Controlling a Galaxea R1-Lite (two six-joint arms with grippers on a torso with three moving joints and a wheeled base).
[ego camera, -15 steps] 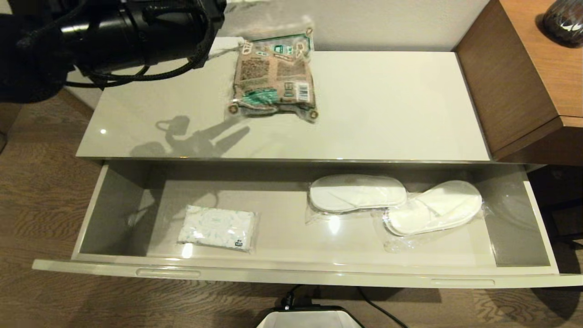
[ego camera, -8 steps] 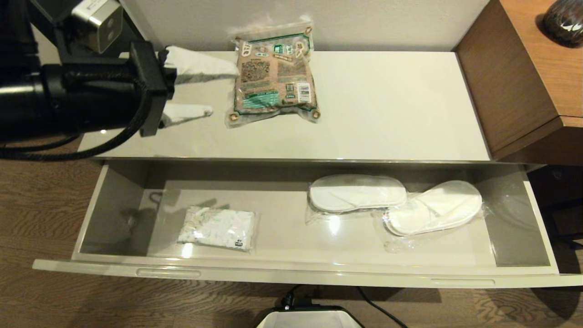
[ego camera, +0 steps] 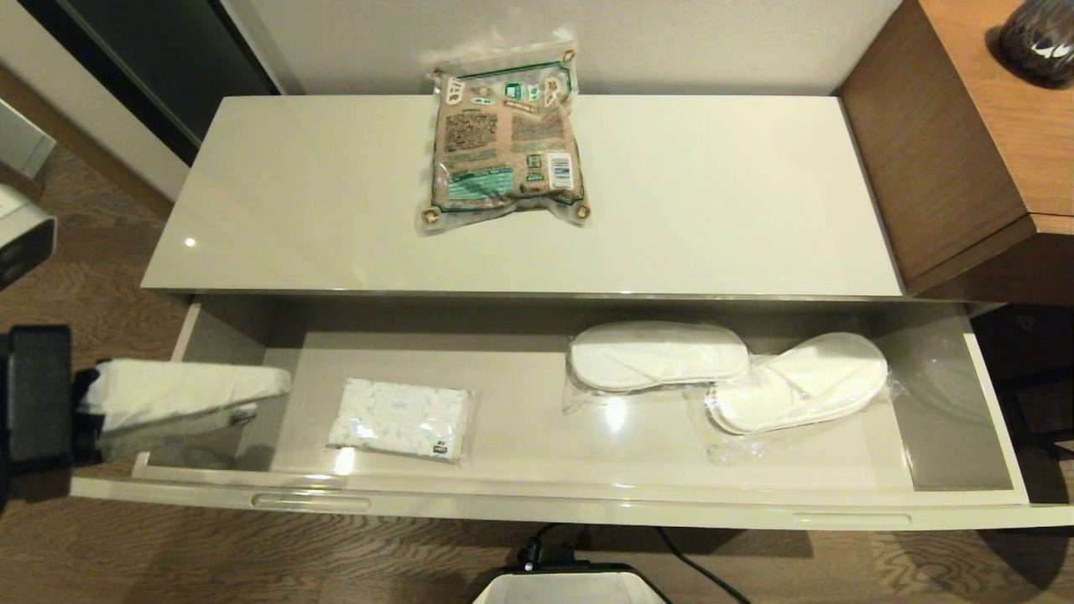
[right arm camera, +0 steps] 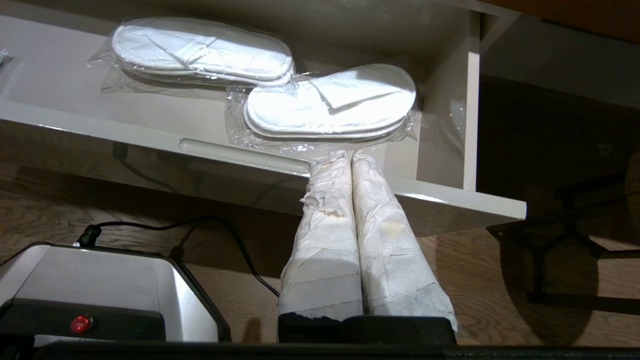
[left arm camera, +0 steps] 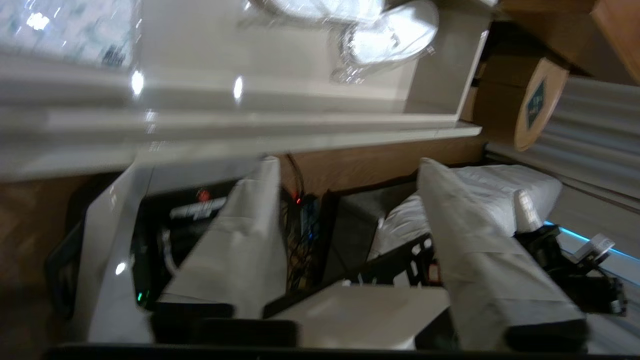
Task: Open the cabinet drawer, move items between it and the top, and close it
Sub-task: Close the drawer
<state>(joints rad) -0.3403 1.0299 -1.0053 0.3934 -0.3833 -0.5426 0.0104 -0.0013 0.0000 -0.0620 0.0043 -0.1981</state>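
Beige cabinet against a pale wall, brown wooden unit [ego camera: 965, 151] at its right end, wood-grain floor [ego camera: 92, 268] below.

Drawer [ego camera: 579, 502] stands pulled fully out. Top [ego camera: 722, 193] carries only the snack bag [ego camera: 503, 138], lying flat at the back, near the wall.

Inside the drawer: tissue pack [ego camera: 401, 418] left of centre, close to the front wall; two wrapped slippers [ego camera: 730, 373] toward the right end, touching each other.

Left gripper [ego camera: 252, 394] reaches in over the drawer's left wall, pointing rightward along the drawer. Wrist view shows its fingers [left arm camera: 240, 240] apart with nothing between them.

Key relation: the tissue pack lies just beside the left fingertips, straight ahead along the direction they point. Its long axis runs nearly parallel to the drawer front (so roughly in line with the fingers, slightly skewed). Judgement: a grasp would want the jaws turned across the pack's short side, or a drop from above.

Right gripper [right arm camera: 350, 155] hangs below and in front of the drawer's right end, fingers pressed together, empty. It is nearer the slippers; the left is plainly the nearer arm for the tissue pack.
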